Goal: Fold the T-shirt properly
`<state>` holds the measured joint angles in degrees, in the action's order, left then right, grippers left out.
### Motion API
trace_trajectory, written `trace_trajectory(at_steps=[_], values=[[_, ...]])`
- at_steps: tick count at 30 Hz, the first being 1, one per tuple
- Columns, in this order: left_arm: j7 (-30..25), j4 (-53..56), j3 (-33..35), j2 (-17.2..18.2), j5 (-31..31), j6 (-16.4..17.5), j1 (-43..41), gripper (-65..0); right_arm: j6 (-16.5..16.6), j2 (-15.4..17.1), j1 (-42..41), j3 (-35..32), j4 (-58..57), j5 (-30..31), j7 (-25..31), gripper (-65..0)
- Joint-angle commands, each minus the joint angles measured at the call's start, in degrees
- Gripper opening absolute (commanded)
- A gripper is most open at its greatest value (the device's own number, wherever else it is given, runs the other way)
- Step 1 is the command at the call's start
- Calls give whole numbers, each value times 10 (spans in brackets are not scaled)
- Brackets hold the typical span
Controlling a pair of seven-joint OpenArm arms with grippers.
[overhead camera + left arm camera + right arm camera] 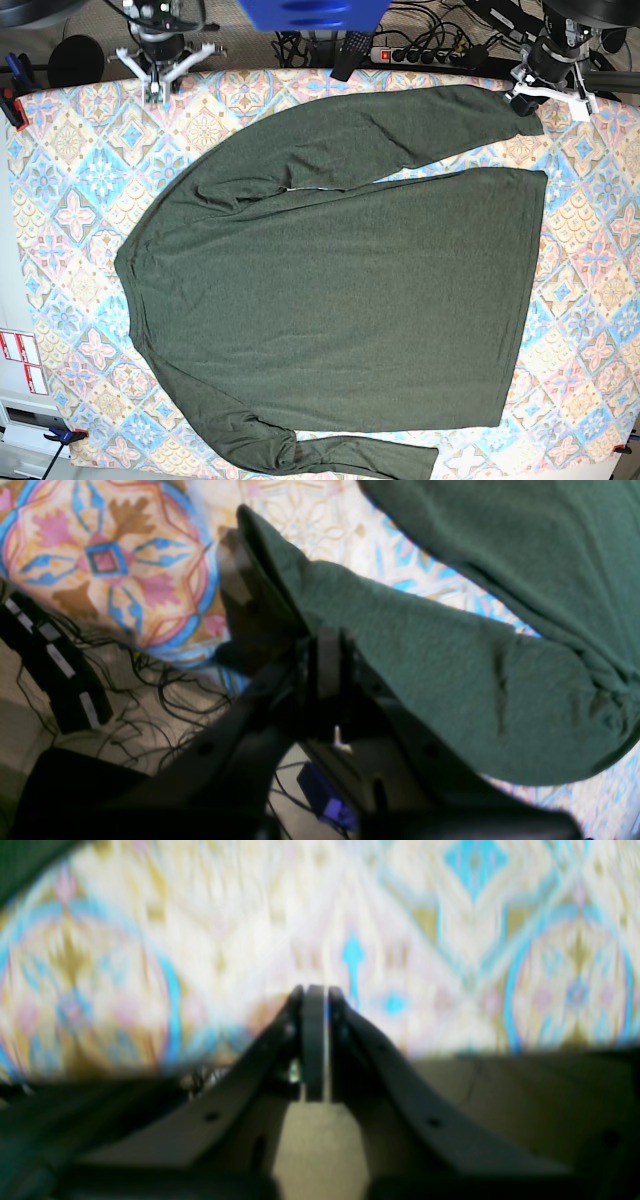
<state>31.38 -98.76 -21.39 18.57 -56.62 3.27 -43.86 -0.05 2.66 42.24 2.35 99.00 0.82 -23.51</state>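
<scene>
The T-shirt [340,290], dark olive-green with long sleeves, lies spread flat on the patterned tablecloth [80,220], collar to the left and hem to the right. Its far sleeve [400,135] runs to the back right corner. There my left gripper [522,100] is shut on the sleeve's cuff. In the left wrist view the cuff [260,535] sits pinched in the left gripper [245,555], with one taped finger [232,567] showing beside the fabric and the other hidden under it. My right gripper [314,990] hovers shut over bare cloth at the back left [158,90], holding nothing.
A power strip [420,52] and tangled cables [165,695] lie beyond the table's far edge. Black clamps [12,105] hold the cloth at the left corners. A blue object [310,12] hangs at the top centre. The near sleeve [340,455] lies along the front edge.
</scene>
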Motion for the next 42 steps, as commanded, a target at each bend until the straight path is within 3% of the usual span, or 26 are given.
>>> trace_trajectory(at_steps=[1, 6, 17, 23, 26, 39, 42], values=[[-9, -14, -5, 7, -3, 6, -5, -650, -1, 3, 0, -4, 8, 0, -7, -606], [-9, -42, -5, 8, -2, 6, -3, -650, -1, 2, -48, -8, 8, 0, -58, -554], [-9, -63, -5, 8, -1, 6, -7, -650, -1, 2, -152, -5, 8, 0, -136, -532], [-9, -63, -5, 8, 0, 6, -7, -650, -1, 2, -201, -3, 7, 1, -179, -390], [-9, -62, -5, 8, 0, 6, -7, -650, -1, 2, -222, -3, 3, 1, -184, -348], [-9, -61, -3, 8, 0, 6, -5, -650, -1, -1, -294, -2, -87, 3, -180, -347], [-9, -60, -3, 8, 0, 6, -5, -650, -1, -1, -308, 8, -108, 34, -179, -347]])
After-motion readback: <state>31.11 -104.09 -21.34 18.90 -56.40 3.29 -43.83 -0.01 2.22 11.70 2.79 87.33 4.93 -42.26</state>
